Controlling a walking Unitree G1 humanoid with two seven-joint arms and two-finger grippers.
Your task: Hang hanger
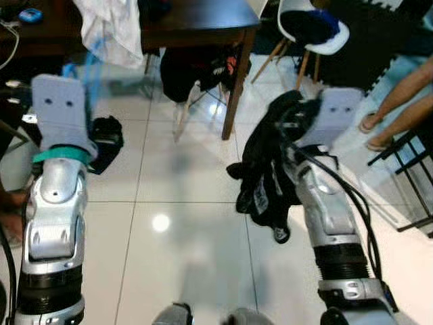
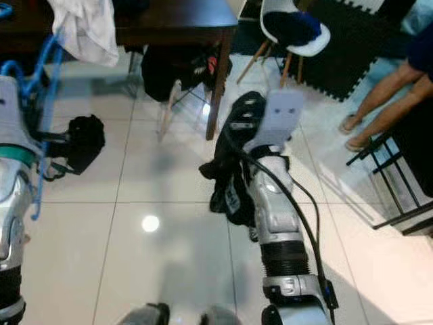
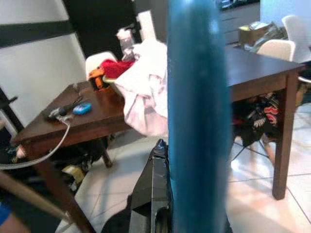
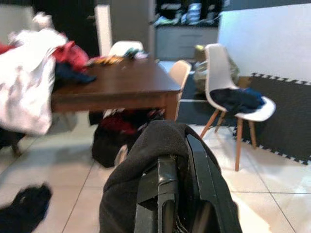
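Tools are both gripping: left tool (image 3: 163, 194) is clamping the blue hanger (image 3: 197, 116), right tool (image 4: 177, 194) is clamping a black garment (image 1: 264, 169) above the tiled floor (image 1: 183, 223)

dark wooden tabletop (image 1: 196, 20) with white cloth (image 1: 111, 30) hanging over its edge | white chair (image 1: 318, 34) holding dark clothes beyond | dark clothes (image 1: 196, 71) under table | black bundle (image 1: 107, 139) on white tile floor (image 1: 176, 223) | person's legs in sandals (image 1: 396, 108) at right
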